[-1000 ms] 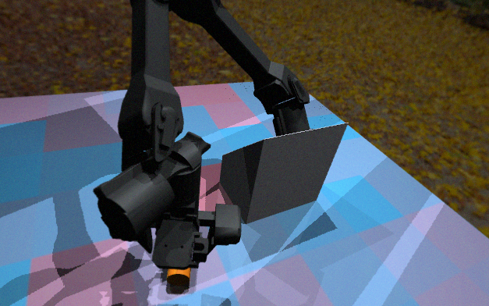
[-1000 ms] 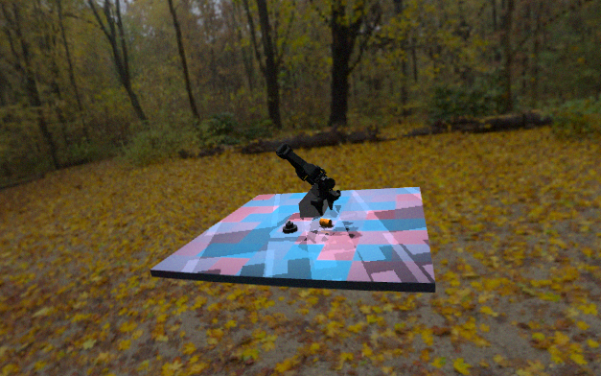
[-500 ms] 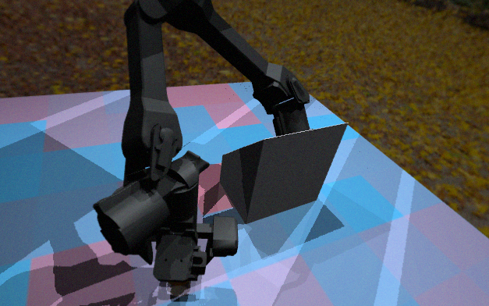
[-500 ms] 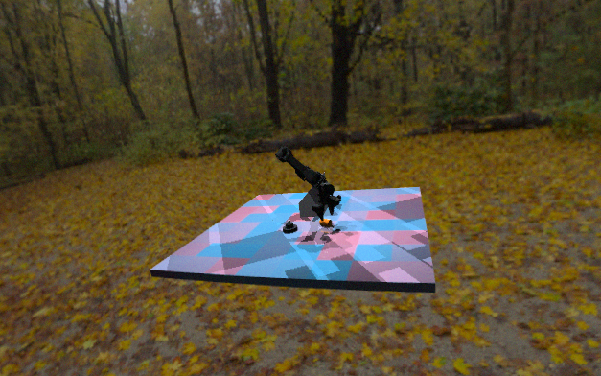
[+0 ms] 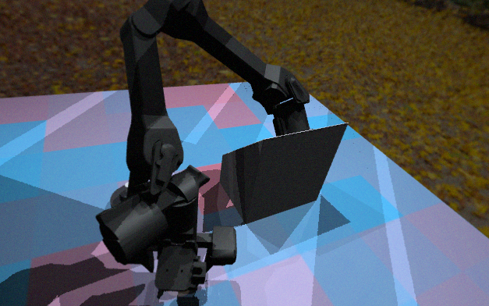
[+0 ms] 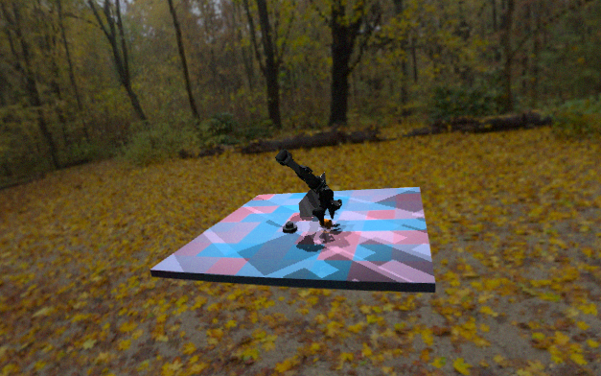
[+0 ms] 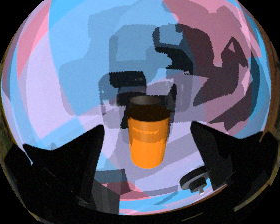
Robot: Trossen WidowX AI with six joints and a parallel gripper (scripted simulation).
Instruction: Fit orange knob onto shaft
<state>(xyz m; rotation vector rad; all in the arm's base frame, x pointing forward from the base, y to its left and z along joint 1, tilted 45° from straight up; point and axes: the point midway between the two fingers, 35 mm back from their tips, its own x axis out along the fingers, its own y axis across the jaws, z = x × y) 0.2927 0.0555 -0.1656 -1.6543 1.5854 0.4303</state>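
The orange knob (image 6: 327,223) (image 7: 148,145) is a cylinder lying on its side on the table, its dark end toward the top of the wrist view. It is almost wholly hidden behind the arm in the top view. My gripper (image 6: 327,219) (image 7: 149,127) is open and empty, low over the knob. In the wrist view one finger shows on each side of the knob, neither touching it. The dark round pedestal (image 6: 289,227) (image 7: 191,176) stands apart from the knob, left of it in the exterior view. Its silver shaft (image 7: 201,191) shows small; its flat side cannot be made out.
A dark grey box-like block (image 5: 285,176) (image 6: 309,205) stands near the arm's base, and its edge shows low in the wrist view. The patterned table top (image 5: 363,250) (image 6: 264,259) bears dark shadows of the arm. Its far right edge shows in the top view.
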